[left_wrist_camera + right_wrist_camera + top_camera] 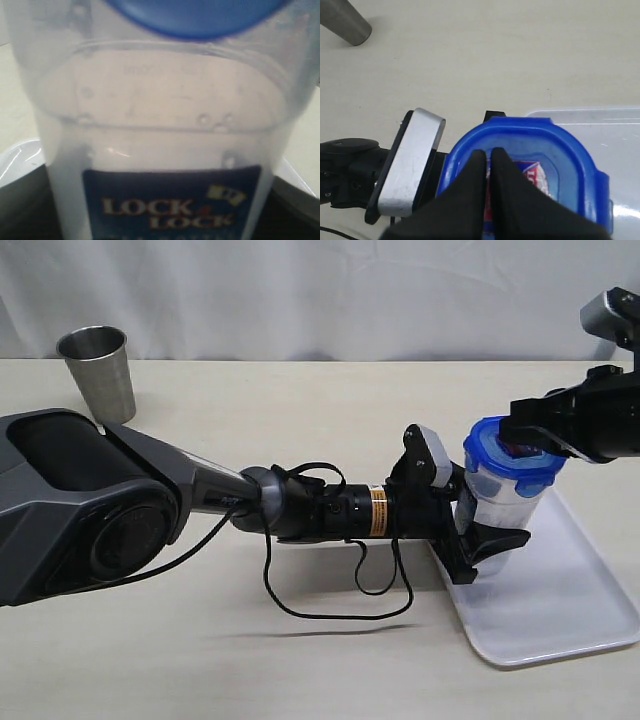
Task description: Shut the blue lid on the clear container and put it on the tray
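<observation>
Nearest the camera in the exterior view lies the white tray (pixel 570 625), flat on the beige surface (pixel 200 670) at the right. The left arm stretches across from the left, and its hand (pixel 495 512) is clamped around the clear container (pixel 505 502), one black finger (pixel 495 540) showing along the container's near side. The container stands upright over the tray's far-left corner; whether its base rests on the tray or hangs just above it cannot be told from these angles. The left wrist view is filled by the container's translucent wall and a dark blue label (pixel 170 205) reading "LOCK LOCK".

The blue lid (pixel 508 464) sits on top of the container's rim. The right hand (pixel 532 440) comes in from the right with its fingers closed together, holding nothing; in the right wrist view its fingertips (pixel 475 162) rest on the lid's lighter centre.

Farthest back, at the left, a steel cup (pixel 98 370) stands upright on the surface, well apart from everything else.
</observation>
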Robot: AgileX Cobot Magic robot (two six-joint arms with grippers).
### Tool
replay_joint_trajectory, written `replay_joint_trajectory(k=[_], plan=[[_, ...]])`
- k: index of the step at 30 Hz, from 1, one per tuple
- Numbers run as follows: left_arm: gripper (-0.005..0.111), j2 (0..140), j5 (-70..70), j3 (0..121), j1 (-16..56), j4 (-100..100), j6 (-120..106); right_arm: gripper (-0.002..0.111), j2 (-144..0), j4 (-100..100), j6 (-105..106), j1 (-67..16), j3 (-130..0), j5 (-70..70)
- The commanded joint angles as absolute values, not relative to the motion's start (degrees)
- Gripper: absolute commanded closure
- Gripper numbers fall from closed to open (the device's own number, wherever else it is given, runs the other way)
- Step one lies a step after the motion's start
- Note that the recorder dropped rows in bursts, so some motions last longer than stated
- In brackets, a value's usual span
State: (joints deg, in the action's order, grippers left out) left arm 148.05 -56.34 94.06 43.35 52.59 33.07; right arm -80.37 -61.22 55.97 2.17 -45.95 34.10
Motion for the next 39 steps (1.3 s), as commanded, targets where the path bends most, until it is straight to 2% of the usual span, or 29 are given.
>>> replay_joint_trajectory(k=[1, 7, 15, 22, 39], plan=[[0.107, 146.89, -62.4, 94.57, 43.34, 49.88, 33.06, 0.104, -81.16, -59.3, 56.75, 2.48, -45.26, 35.16], [0.107, 146.89, -65.24, 96.84, 43.65, 49.88, 33.3, 0.104, -81.16, -60.77, 58.09, 2.48, -45.38, 34.57], [0.107, 146.89, -56.77, 97.33, 45.09, 50.45, 34.9, 0.104, -81.16, -62.21, 58.73, 2.48, -52.05, 39.37], [0.107, 146.89, -48.19, 98.63, 45.09, 57.57, 39.2, 0.104, -75.65, -62.31, 57.8, 2.48, -53.63, 37.24], [0.107, 146.89, -52.36, 99.1, 46.04, 54.96, 37.97, 0.104, -73.83, -62.31, 57.41, 2.48, -53.63, 38.01]])
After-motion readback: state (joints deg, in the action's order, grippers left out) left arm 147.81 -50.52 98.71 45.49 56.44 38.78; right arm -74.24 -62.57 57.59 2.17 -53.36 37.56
